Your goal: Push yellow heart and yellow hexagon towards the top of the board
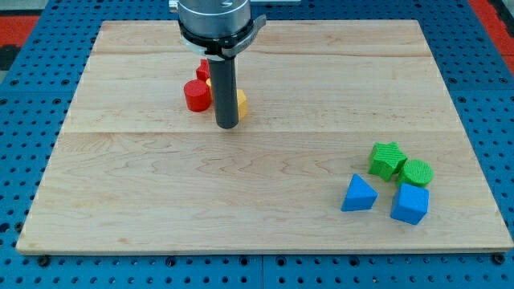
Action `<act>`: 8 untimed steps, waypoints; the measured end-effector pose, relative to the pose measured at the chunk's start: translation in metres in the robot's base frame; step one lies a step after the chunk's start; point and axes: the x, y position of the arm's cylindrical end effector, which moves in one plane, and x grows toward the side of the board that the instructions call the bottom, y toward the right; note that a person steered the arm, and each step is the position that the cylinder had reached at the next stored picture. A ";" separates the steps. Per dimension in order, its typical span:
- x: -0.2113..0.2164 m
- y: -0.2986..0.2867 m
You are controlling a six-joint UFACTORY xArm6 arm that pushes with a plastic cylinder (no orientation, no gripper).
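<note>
My tip (228, 126) rests on the wooden board (257, 209) in the upper left-middle. A yellow block (240, 102) peeks out on the rod's right side, touching it; its shape is mostly hidden. A second bit of yellow (209, 83) shows just left of the rod, shape unclear. A red cylinder (196, 95) stands to the left of the rod, and another red block (204, 71) sits behind it, partly hidden.
At the view's lower right sit a green star (387, 159), a green cylinder (417, 172), a blue triangle (358, 194) and a blue cube (410, 204). The arm's round mount (215, 20) hangs over the board's top edge.
</note>
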 end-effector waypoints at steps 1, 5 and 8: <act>-0.002 0.013; -0.020 0.056; 0.007 0.006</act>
